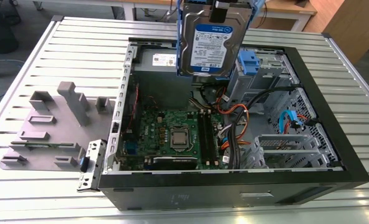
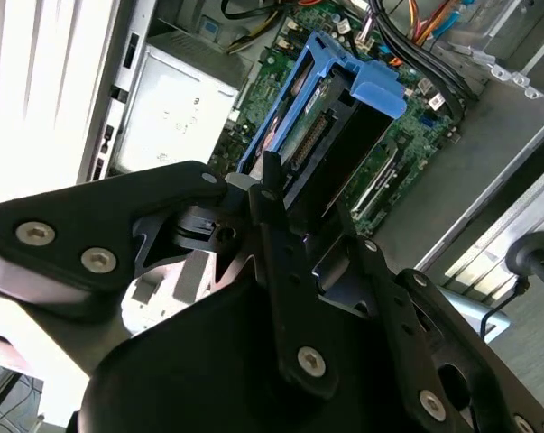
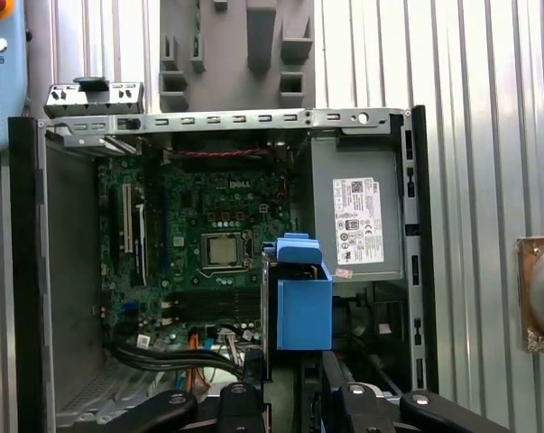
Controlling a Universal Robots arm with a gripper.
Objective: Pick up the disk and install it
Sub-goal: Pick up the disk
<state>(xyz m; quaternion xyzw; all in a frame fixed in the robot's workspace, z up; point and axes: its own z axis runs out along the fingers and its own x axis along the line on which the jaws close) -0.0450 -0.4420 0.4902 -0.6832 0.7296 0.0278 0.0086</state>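
Note:
The disk (image 1: 209, 42), a silver drive with a white-and-blue label in a blue carrier bracket, hangs upright above the back of the open computer case (image 1: 234, 179). It is over the gap between the power supply and the blue drive bay (image 1: 250, 63). My gripper (image 2: 285, 194) is shut on the disk's upper end, and its black fingers (image 2: 172, 194) clamp the carrier. In the first wrist view the carrier's blue end (image 3: 303, 302) points down into the case beside the power supply (image 3: 357, 216), with the gripper (image 3: 294, 388) just behind it.
The green motherboard (image 1: 172, 135) covers the case floor. Cables (image 1: 247, 107) run between it and a metal drive cage (image 1: 284, 149). The grey power supply (image 1: 159, 60) sits at the back. A grey fixture (image 1: 53, 126) stands on the slatted table at the exterior view's left.

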